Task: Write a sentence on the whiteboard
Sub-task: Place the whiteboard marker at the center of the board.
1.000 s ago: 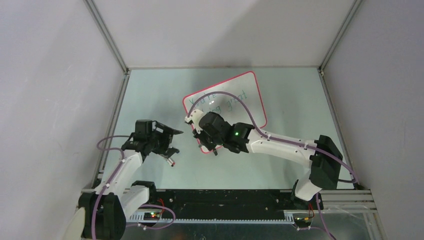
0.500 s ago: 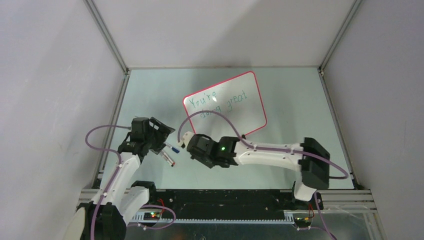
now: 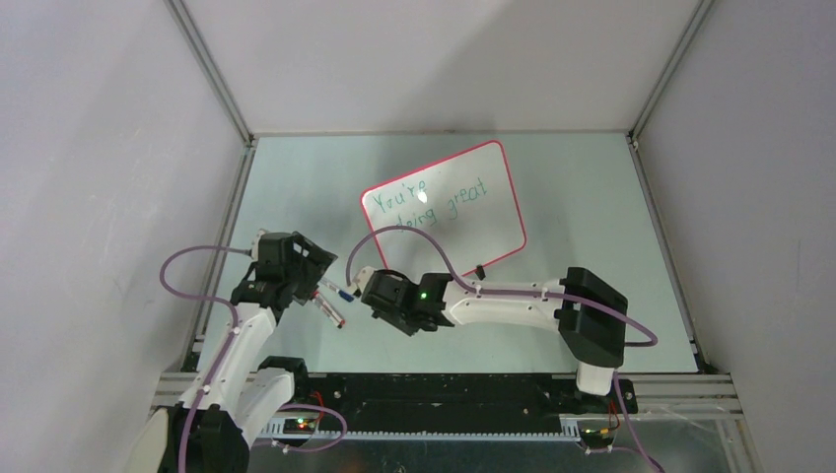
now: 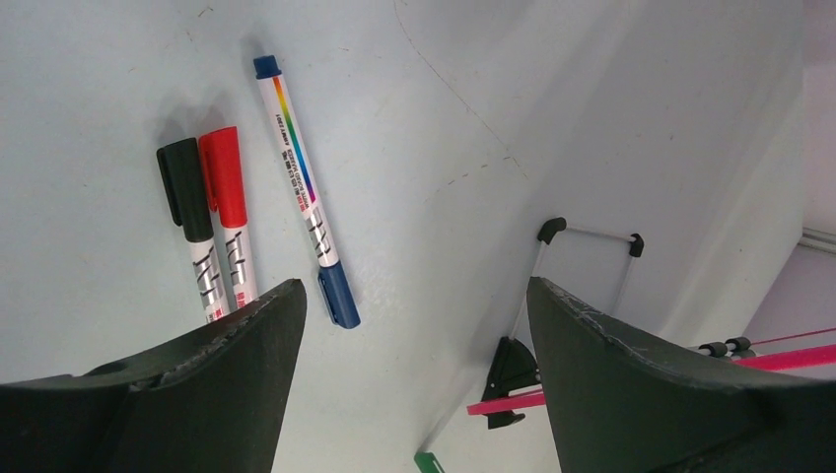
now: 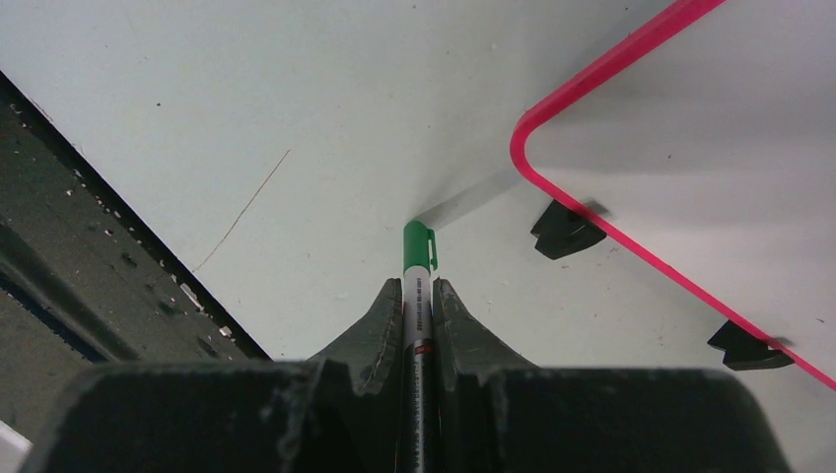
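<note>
Started on the left. Found the left gripper [image 4: 412, 301] wide apart and holding nothing, hung over the bench [image 4: 473, 99]. Shifted back a little since a second ago, yet stayed just as wide. Spotted under it a black pen [image 4: 187, 197], a red pen [image 4: 225, 187] touching it, and a blue pen [image 4: 304, 187] just beside them.

Next, in the middle, found the right gripper [image 5: 419, 286] squeezed tight on a green pen [image 5: 418, 251], its capped green end poking out past the tips. Sat at the near corner of the whiteboard [image 3: 483, 222] a second ago. Pulled off it since, toward the front of the bench, close to the other pens.

Last, on the right and further back, saw the whiteboard resting on its small black feet [image 5: 567, 229], with green words [image 3: 429, 202] reading "You're doing great". Looked finished, going by that full line and the pull-away. Probably only left to set the green pen down by the rest.
</note>
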You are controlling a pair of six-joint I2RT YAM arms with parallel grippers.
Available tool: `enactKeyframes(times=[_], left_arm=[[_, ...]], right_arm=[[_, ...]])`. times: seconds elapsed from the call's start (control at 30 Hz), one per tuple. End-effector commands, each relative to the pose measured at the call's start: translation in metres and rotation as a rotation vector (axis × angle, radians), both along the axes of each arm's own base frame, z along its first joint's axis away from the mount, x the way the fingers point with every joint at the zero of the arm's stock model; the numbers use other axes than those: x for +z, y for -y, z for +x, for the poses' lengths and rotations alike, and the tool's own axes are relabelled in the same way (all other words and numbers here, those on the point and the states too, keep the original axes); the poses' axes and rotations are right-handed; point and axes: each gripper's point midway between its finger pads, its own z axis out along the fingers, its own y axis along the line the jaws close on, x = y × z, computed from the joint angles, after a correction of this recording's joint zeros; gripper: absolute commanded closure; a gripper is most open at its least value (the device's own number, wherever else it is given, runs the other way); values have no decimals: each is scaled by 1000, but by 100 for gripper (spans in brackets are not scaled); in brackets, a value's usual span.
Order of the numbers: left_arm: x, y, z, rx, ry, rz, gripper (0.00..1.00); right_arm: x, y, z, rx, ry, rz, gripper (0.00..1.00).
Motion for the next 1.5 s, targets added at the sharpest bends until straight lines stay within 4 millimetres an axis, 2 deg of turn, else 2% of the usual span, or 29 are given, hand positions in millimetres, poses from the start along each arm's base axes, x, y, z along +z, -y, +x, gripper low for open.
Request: enactKeyframes(times=[0.0,0.07,0.17,0.23,0.4,0.43,0.47,0.53,0.6,0.83,0.97,1.2,1.47], left_arm=[[10,-10,5,12,31,50,14],[11,-10,5,8,36,54,14],[14,-9,6,-5,50,59,14],[17,-8,7,-21,67,61,15],[26,-6,8,-38,127,66,15],[26,-7,8,-35,129,68,15],[27,-9,7,-27,134,75,15],[27,-13,6,-14,131,89,15],[28,-15,4,-7,123,102,15],[41,-31,2,43,139,169,15],[54,-41,-2,85,166,211,15],[77,-68,-17,183,181,318,15],[102,-108,-45,358,152,462,15]], right_arm=[[14,2,-4,3,-38,51,100],[31,-1,-5,11,-39,96,100],[44,-2,-6,17,-36,117,100],[40,0,-6,11,-31,96,100],[-2,7,-6,-5,-30,-18,100],[121,17,-11,0,61,297,100],[17,5,-9,-6,-16,47,100],[-18,9,-10,-14,-36,-34,100],[-12,5,-7,-21,-19,-11,100],[64,-28,24,-112,159,277,100],[85,-49,43,-167,273,406,100],[109,-86,65,-149,403,559,100],[100,-107,89,-131,496,596,100]])
